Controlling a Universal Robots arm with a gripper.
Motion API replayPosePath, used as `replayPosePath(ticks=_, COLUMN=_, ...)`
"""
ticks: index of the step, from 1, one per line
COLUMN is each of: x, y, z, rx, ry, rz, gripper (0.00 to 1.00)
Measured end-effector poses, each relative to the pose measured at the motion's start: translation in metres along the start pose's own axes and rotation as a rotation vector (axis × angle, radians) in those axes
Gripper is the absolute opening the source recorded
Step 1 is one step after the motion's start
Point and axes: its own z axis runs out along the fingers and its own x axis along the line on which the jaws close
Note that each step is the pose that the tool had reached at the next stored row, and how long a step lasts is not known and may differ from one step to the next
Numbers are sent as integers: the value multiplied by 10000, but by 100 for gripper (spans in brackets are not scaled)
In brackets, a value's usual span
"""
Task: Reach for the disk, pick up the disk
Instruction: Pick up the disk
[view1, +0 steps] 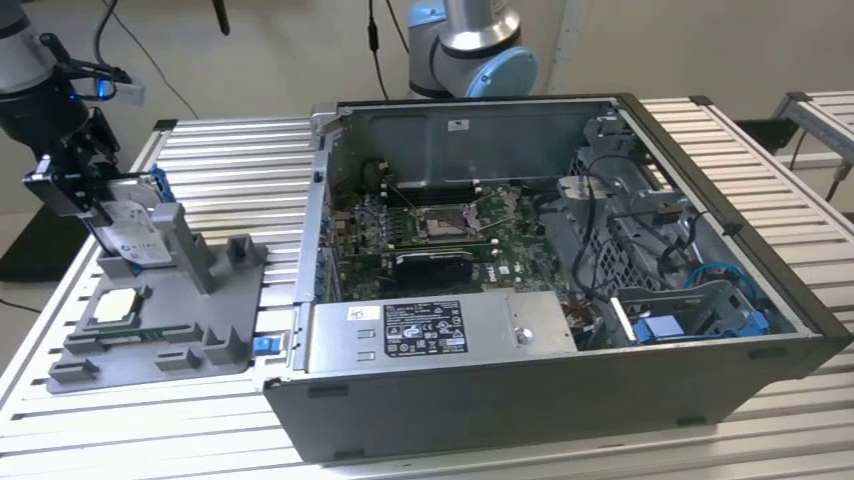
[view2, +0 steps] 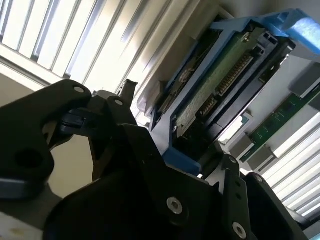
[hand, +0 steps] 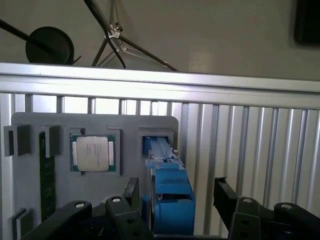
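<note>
The disk (view1: 134, 237) is a silver drive with a white label in a blue bracket. It stands tilted on edge in a slot of the grey fixture (view1: 174, 335) at the exterior view's left. My gripper (view1: 91, 205) is right at its upper end. In the first wrist view the black fingers (hand: 131, 192) stand apart on either side of the disk's blue bracket (hand: 170, 200), one close to it and the other with a gap. In the second wrist view the disk's green circuit board (view2: 220, 85) lies just beyond my gripper (view2: 177, 125). The gripper is open.
A square silver processor chip (hand: 95, 152) and a green memory stick (hand: 47, 175) lie in the same fixture beside the disk. An open computer case (view1: 561, 270) with a grey metal box (view1: 441, 330) stands at the exterior view's right on the slatted aluminium table (view1: 240, 150).
</note>
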Motion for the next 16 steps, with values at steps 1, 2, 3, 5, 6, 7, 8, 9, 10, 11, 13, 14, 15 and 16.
replayPosePath(ticks=1, x=1, y=0, z=2, rx=1, ry=-17, rz=1, gripper=100)
replayPosePath(ticks=2, x=3, y=0, z=2, rx=2, ry=-35, rz=2, gripper=100)
replayPosePath(ticks=3, x=4, y=0, z=3, rx=2, ry=-59, rz=1, gripper=100)
replayPosePath(ticks=5, x=6, y=-4, z=6, rx=4, ry=-113, rz=3, gripper=100)
replayPosePath(ticks=6, x=8, y=-7, z=7, rx=5, ry=-132, rz=3, gripper=100)
replayPosePath(ticks=7, x=10, y=-13, z=9, rx=7, ry=-155, rz=3, gripper=100)
replayPosePath(ticks=8, x=12, y=-15, z=10, rx=6, ry=-167, rz=4, gripper=100)
replayPosePath(ticks=9, x=13, y=-18, z=12, rx=7, ry=-176, rz=4, gripper=100)
replayPosePath(ticks=10, x=18, y=-22, z=14, rx=8, ry=-186, rz=3, gripper=100)
replayPosePath(ticks=11, x=21, y=-25, z=14, rx=6, ry=-195, rz=3, gripper=100)
replayPosePath(ticks=13, x=22, y=-25, z=13, rx=6, ry=-196, rz=5, gripper=100)
replayPosePath(ticks=14, x=22, y=-25, z=14, rx=7, ry=-197, rz=5, gripper=100)
replayPosePath(ticks=15, x=22, y=-25, z=14, rx=7, ry=-197, rz=5, gripper=100)
replayPosePath(ticks=16, x=23, y=-25, z=14, rx=8, ry=-197, rz=4, gripper=100)
